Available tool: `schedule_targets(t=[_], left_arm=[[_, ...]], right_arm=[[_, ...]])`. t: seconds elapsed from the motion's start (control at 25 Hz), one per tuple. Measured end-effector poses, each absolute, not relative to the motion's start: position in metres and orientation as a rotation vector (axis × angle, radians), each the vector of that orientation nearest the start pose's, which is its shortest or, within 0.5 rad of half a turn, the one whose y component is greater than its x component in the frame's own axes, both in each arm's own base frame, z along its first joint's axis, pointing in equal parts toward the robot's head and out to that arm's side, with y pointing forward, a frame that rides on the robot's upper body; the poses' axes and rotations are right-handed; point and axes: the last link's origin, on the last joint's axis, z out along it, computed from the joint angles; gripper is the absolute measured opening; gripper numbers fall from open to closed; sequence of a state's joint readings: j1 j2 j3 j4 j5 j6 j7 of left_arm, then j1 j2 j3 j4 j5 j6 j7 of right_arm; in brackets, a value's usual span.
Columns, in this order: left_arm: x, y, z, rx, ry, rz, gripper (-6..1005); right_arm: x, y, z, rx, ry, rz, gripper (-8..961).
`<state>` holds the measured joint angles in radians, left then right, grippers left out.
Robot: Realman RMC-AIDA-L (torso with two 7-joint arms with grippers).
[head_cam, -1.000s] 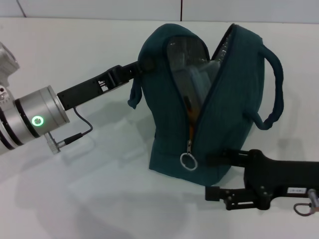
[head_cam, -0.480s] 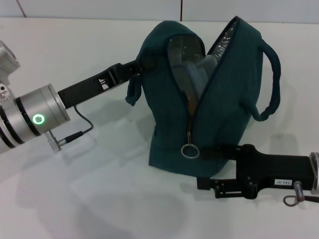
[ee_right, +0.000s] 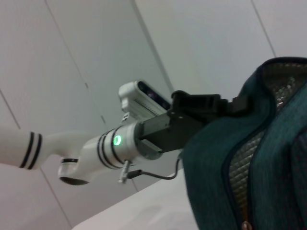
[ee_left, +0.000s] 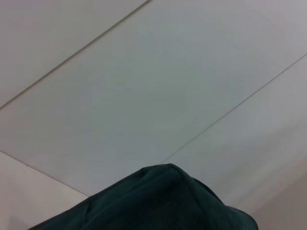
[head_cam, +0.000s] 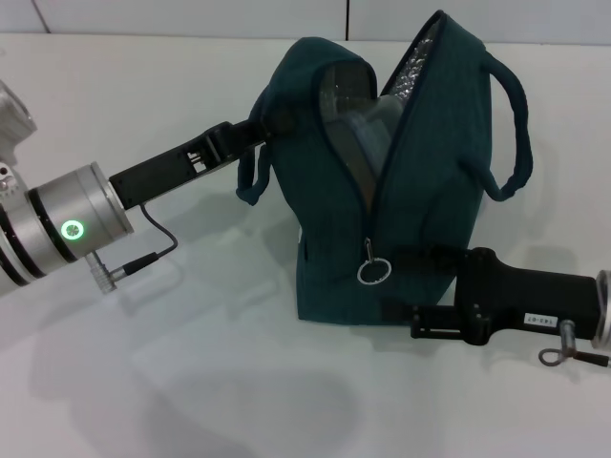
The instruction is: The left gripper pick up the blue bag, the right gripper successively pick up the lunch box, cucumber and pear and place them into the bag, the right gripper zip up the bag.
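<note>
Bag [head_cam: 382, 191] stands upright at table centre, zipper partly open. Left gripper [head_cam: 265, 122] reaches level from 9 o'clock, clamped on its upper edge. Right gripper [head_cam: 406, 281] extends from 4 o'clock beside the zipper ring [head_cam: 373, 272]; it is open and holds nothing.

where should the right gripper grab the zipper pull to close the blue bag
Best bet is the metal ring pull hanging low on the front seam of the blue bag. It hangs free of the fabric, so a pinch across the ring from the robot's right, where the right gripper sits, should work. The track runs up to the open top, so pull upward while the left gripper holds the bag.
</note>
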<state>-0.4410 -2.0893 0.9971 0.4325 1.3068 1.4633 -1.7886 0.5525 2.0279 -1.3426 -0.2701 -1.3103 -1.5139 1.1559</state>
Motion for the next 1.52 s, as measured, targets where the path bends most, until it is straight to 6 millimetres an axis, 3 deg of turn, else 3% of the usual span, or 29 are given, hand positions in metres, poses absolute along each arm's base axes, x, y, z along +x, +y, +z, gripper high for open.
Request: schedule_targets(t=[0.6, 0.92, 1.52], left_arm=[[-0.252, 0.320, -0.020, -2.235, -1.473, -1.395, 162], [-0.253, 0.319, -0.019, -2.237, -1.472, -1.393, 162], [-0.253, 0.319, -0.019, -2.241, -1.469, -1.393, 164]], right_arm=[[0.228, 0.292, -0.079, -2.916, 0.625, 0.965, 778], [0.238, 0.302, -0.075, -2.758, 0.702, 0.984, 762], [0.231, 0.300, -0.086, -2.821, 0.671, 0.932, 731]])
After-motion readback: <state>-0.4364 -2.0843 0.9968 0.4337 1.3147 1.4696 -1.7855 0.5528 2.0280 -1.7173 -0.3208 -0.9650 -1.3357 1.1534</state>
